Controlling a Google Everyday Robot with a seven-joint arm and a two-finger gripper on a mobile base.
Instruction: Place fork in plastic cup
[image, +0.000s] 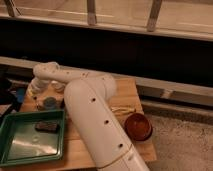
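Gripper (34, 92) behind the white arm (95, 120) above the table's (127, 90) left end, jaws' state untellable.

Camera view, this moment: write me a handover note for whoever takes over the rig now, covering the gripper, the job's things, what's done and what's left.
Gripper: at the table's far left corner, reached out from the white arm, over the cluster of small containers.
Fork: not identifiable from here; I cannot confirm whether it is in a cup.
Plastic cup: a small blue-grey cup-like container stands just beside the gripper, behind the green plastic tray.
Other: a dark oblong item lies in the tray; a reddish-brown round bowl sits at the wooden table's right edge.
Done: unconfirmed.
Left: check the cup for the fork, then retract.
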